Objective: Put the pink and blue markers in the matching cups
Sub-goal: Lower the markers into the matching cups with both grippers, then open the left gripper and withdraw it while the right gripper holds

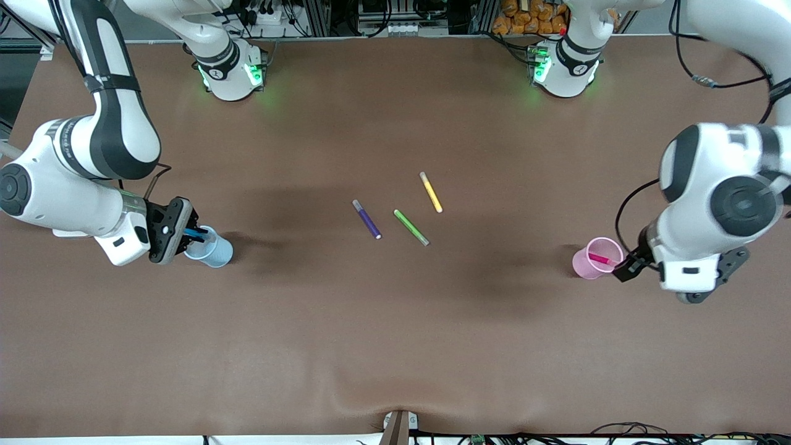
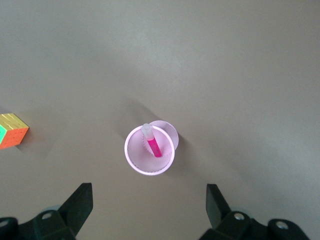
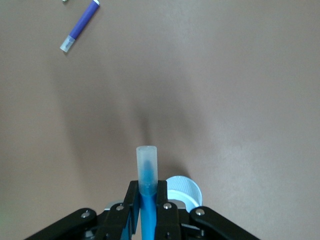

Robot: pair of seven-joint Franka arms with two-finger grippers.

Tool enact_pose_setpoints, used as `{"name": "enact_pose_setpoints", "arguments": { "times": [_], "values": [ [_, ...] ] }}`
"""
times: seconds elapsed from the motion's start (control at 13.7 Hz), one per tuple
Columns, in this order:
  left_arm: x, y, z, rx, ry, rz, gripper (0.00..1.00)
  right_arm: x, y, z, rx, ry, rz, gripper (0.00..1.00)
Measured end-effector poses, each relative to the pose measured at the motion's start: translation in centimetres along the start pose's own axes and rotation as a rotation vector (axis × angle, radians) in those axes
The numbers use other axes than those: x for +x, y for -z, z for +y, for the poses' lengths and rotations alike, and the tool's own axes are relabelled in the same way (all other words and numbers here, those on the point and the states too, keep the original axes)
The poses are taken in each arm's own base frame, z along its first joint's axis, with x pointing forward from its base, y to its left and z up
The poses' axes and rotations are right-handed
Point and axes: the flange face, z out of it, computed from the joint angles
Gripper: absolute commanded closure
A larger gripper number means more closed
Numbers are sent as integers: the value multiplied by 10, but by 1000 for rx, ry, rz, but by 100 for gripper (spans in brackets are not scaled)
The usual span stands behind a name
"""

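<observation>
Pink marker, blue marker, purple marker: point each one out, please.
pink marker (image 2: pixel 154 146): left wrist view, magenta barrel inside the pink cup.
blue marker (image 3: pixel 147 176): right wrist view, barrel just above the right gripper's shut fingers.
purple marker (image 1: pixel 368 221): front view, middle of the barrel, lying on the table.

Brown table (image 1: pixel 395 346) bears 2 cups (image 1: pixel 213 250), 3 markers (image 1: pixel 411 227), a cube (image 2: pixel 12 131)

Three spare markers and a colour cube on the brown desk (image 1: pixel 395 340)

The purple marker (image 1: pixel 367 219), the green marker (image 1: pixel 411 227) and the yellow marker (image 1: pixel 431 192) lie flat near the middle, apart from each other; the yellow one is farthest from the front camera. A cube (image 2: pixel 12 131) with orange, yellow and green faces shows in the left wrist view only.
</observation>
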Motion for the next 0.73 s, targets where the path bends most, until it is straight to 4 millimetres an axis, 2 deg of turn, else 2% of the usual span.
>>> {"name": "enact_pose_setpoints", "arguments": {
  "times": [0.22,0.44,0.73],
  "values": [
    [7,34,-34,-47,-92,-25,0,0,0,1,1,71,61,100],
    [10,65,-69,-91,-182,-45,0,-10,-5,4,7,126,104,100],
    [13,95,-120,-114,-369,-77,0,-24,-14,10,19,182,168,100]
  ]
}}
